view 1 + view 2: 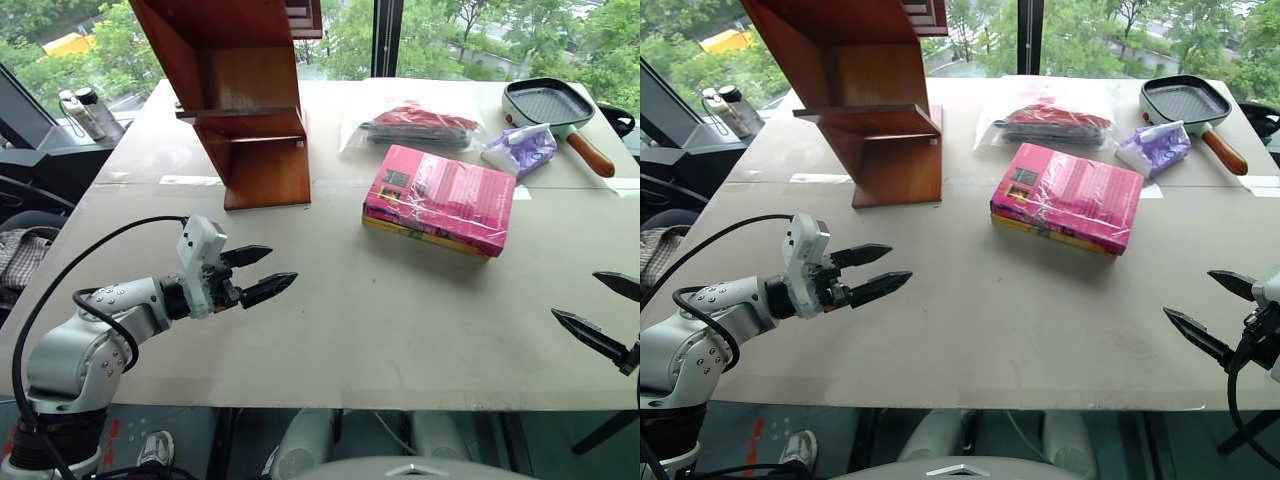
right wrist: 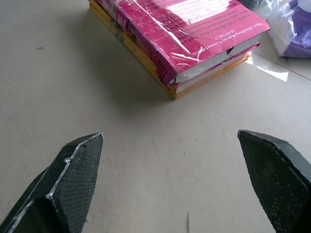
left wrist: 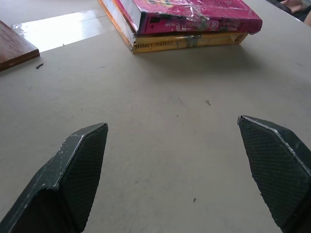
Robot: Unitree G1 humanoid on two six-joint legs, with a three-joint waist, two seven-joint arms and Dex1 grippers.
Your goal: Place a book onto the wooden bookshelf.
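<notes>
While both claws hover spread and empty over the pale surface (image 1: 330, 340), the wooden bookshelf (image 1: 250, 110) stands beyond the left claw (image 1: 262, 272), toward the far edge, its lower shelves bare as far as they show. Between the two claws and farther out lies the book (image 1: 445, 195), pink and wrapped in glossy film, flat on top of a yellow-orange book (image 1: 420, 232); its dark corner label faces the bookshelf. The pair sits just beside the bookshelf's foot, not touching it.

Past the books, a clear plastic bag (image 1: 415, 125) holds something red and dark. Beyond the right claw (image 1: 598, 312) a black grill pan (image 1: 548, 103) with a wooden handle lies near the far corner, and a small bag of purple stuff (image 1: 522, 148) rests just beside it, close to the book's far corner.

Bare surface runs from each claw to the books, with nothing standing in between. The right claw hangs near the surface's right edge, and the left claw sits a little way in from the near edge. Off the surface, beyond the left claw, two bottles (image 1: 82, 110) stand by the window.
</notes>
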